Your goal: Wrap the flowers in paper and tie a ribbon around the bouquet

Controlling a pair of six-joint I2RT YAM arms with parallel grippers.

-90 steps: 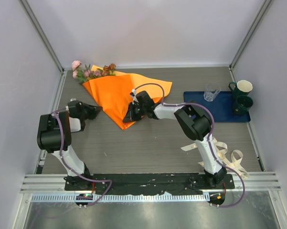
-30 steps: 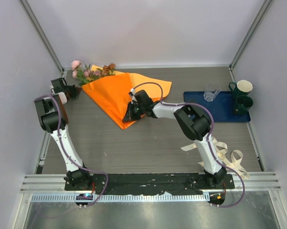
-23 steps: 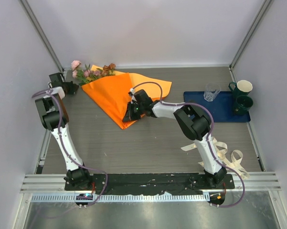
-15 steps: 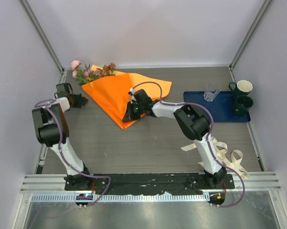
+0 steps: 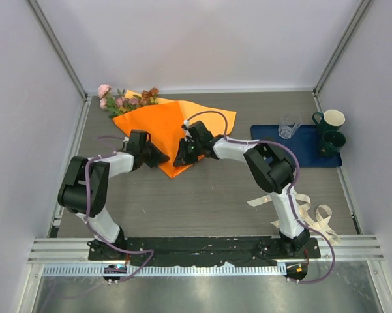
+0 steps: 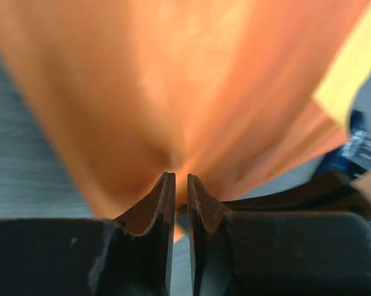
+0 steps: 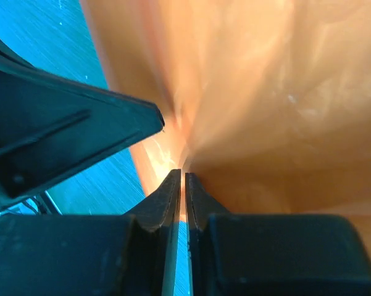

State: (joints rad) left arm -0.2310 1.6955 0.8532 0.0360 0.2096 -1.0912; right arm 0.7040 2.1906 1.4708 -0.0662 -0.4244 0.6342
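Table (image 5: 215, 195): grey wood-grain, matte, walled on three sides. Open room across the near middle and the far right strip. The left edge is tight for the left arm.

Paper (image 5: 150, 124): bright orange sheet, smooth and slightly glossy, folded into a rough cone at far left-centre. Its point faces the near side and a loose flap spreads right toward the tray. A paler yellow-orange underside shows at one corner in the left wrist view.

Tray (image 5: 306, 153): dark blue, flat, rectangular, at the right edge. It holds a clear cup (image 5: 289, 126) and two dark green mugs (image 5: 331, 130).

Ribbon (image 5: 313, 212): cream, flat, looped loosely at the near right by the right arm's base, well apart from the paper.

Flowers (image 5: 120, 99): pink and brown blooms with green leaves poke out of the cone's wide end at the far-left corner, just beside the wall.

Left hand (image 5: 160, 158): at the cone's near point, left side. Fingers (image 6: 163, 197) black, with a narrow slit between them and paper right at the tips. Can't tell if it grips.

Right hand (image 5: 181, 160): on the point's right side, just beside the left hand. Fingers nearly together, the table showing between them.

Change: a second ago the left hand was by the blooms at the far-left edge. It has swung in to the point. The right hand has stayed put, and the flap has shifted slightly.
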